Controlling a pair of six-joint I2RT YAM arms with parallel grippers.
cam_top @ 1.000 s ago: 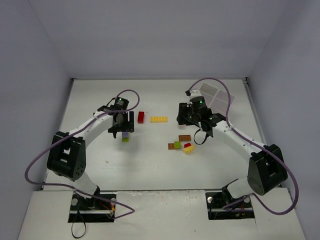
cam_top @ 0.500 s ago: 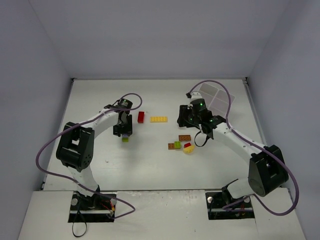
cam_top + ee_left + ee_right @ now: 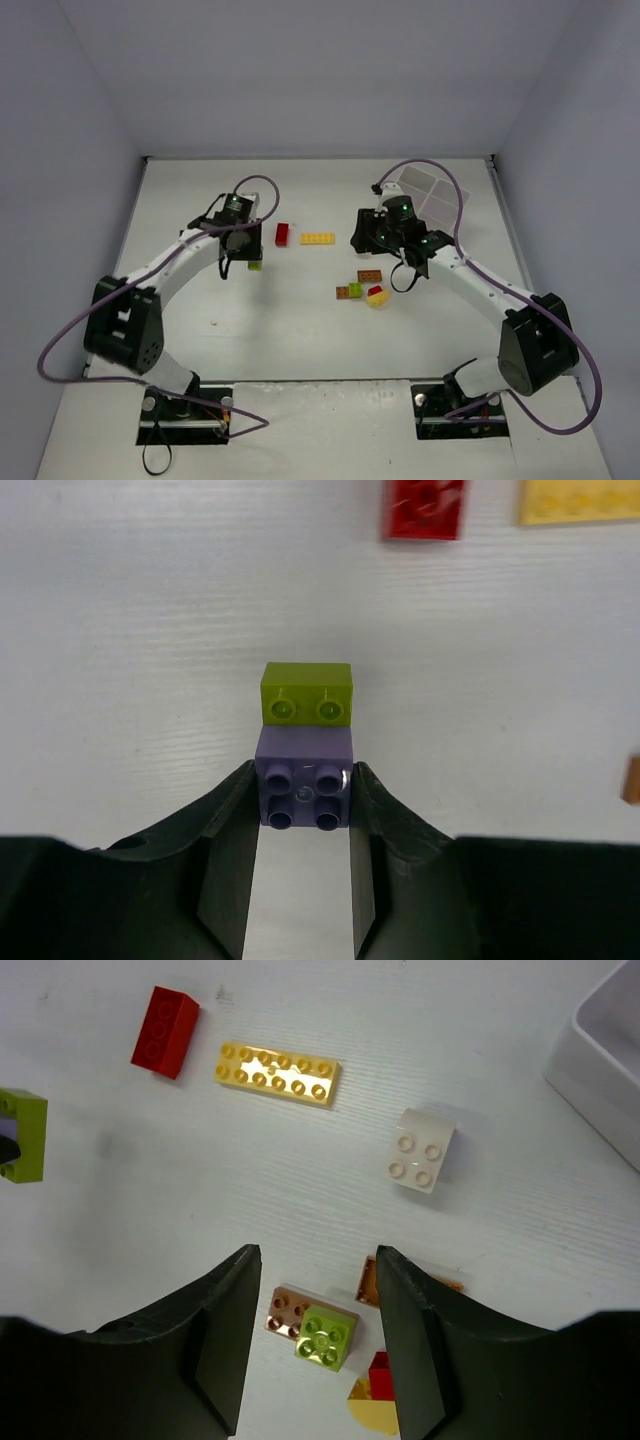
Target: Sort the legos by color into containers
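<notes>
Bricks lie scattered on the white table [image 3: 300, 320], and the long flat yellow plastic plate [image 3: 318, 238] near its middle serves as the marker.

Well left of that plate, the left gripper [image 3: 304, 780] is clamped on a small lavender studded plastic brick [image 3: 304, 792], with its black fingers [image 3: 225, 850] pressed against the brick's two sides. A lime green brick [image 3: 307, 693] touches the lavender one on the side away from the fingers; whether they are joined cannot be told. Just left of the plate lies a red plastic brick [image 3: 282, 234], apart from that pair.

Just right of the plate lies a white four-stud brick [image 3: 422, 1150]. Right of the plate and nearer the arm bases sits a cluster: a brown brick [image 3: 283, 1312] with a small lime green piece [image 3: 325, 1337] on it, a second brown brick [image 3: 368, 1282], and a red piece [image 3: 378, 1372] on a yellow piece [image 3: 368, 1418]. The right gripper [image 3: 317, 1252] hovers over the white brick, jaws moderately apart with nothing between them. Far right of the plate stands the white divided plastic tray [image 3: 425, 190].

From overhead, the wrists hide the lavender and white bricks, and only the lime green one shows beside the left wrist. The left wrist view alone shows the whole grip. The right wrist view shows the white brick and just one corner of the tray.
</notes>
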